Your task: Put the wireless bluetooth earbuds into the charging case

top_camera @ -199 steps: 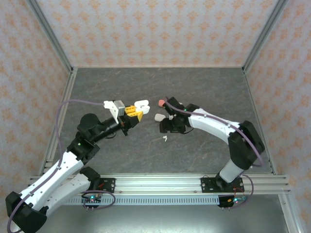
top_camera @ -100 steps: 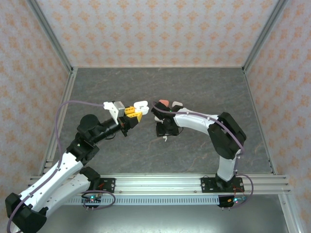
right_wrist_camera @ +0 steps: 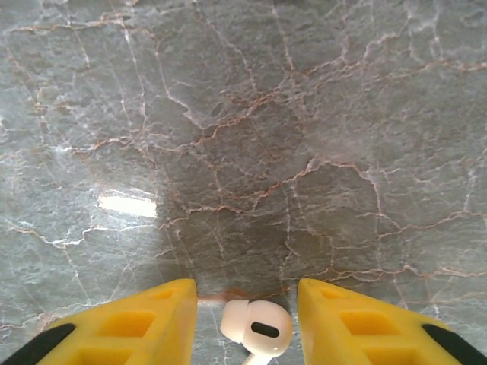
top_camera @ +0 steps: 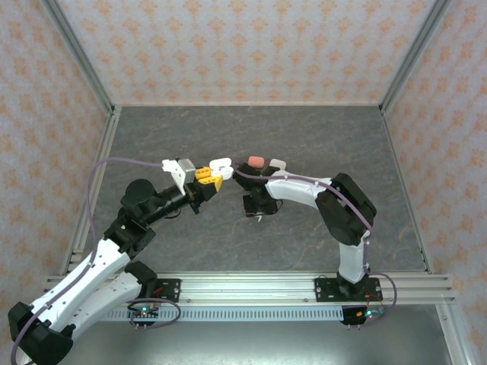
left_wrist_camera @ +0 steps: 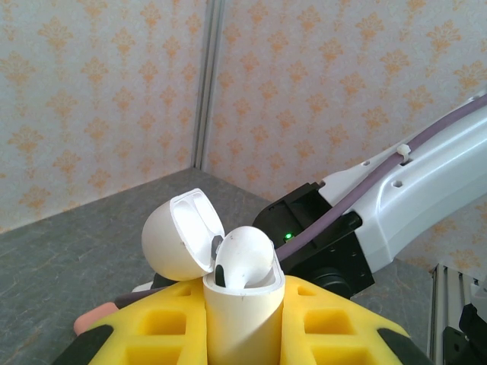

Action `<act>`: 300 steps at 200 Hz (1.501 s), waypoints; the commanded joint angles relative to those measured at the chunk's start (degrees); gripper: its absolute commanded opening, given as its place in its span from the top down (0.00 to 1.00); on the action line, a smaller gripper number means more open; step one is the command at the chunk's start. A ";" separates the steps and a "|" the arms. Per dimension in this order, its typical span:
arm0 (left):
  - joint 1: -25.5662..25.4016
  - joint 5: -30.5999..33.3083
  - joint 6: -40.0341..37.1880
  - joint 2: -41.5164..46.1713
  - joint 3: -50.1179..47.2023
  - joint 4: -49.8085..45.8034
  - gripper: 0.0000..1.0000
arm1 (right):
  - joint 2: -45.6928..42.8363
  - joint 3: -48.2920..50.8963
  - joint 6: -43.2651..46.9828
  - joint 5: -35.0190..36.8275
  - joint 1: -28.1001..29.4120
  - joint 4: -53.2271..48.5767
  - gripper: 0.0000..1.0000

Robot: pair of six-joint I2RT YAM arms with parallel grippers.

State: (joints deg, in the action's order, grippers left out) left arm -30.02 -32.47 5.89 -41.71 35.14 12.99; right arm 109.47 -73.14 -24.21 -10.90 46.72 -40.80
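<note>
Left gripper (top_camera: pixel 208 176): clamped on the body of the white charging case (left_wrist_camera: pixel 242 312), which it holds upright above the table; the lid (left_wrist_camera: pixel 179 232) is hinged open.
Seated earbud (left_wrist_camera: pixel 245 255): one white bud appears to sit in the case, though how deep is unclear.
Right gripper (right_wrist_camera: pixel 245 295): down at the table (right_wrist_camera: pixel 228 114), yellow jaws apart, one on each side of a loose earbud (right_wrist_camera: pixel 257 328), neither touching it.
Loose earbud: lies on the grey marbled surface, and its stem is cut off by the frame edge.
Risk, pinch: the bud is small, smooth and rounded, so jaws meeting it off-centre would likely squirt it out.
Risk, angle: a grip on the head leaves the stem's direction uncertain, so it may miss the free well.
Risk, case: a misaimed push could tilt the case or unseat the bud inside.
Risk, neighbour: a coral case (top_camera: pixel 256 160) lies near the right arm and could be knocked.
</note>
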 commanded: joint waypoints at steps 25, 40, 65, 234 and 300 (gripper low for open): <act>-0.39 1.04 -1.34 1.02 -0.15 -0.38 1.00 | 1.32 -1.22 0.88 0.72 0.57 -3.23 0.66; -0.39 1.16 -1.33 0.99 -0.07 -0.47 1.00 | 1.20 -1.11 0.95 0.70 0.57 -3.67 0.67; -0.39 1.24 -1.53 1.02 -0.08 -0.60 1.00 | 1.35 -0.95 1.33 0.83 0.57 -4.11 0.68; -0.39 1.87 3.20 -0.14 -1.12 4.06 1.00 | -23.27 -0.13 13.37 10.38 -0.55 2.26 0.75; -0.39 1.90 6.91 -4.04 -0.69 8.84 1.00 | -37.62 -1.30 25.05 4.99 -0.84 13.79 0.73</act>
State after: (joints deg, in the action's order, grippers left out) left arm -30.02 -31.00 10.74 -44.99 34.33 16.80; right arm 75.90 -73.12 -5.15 -3.66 46.09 -33.21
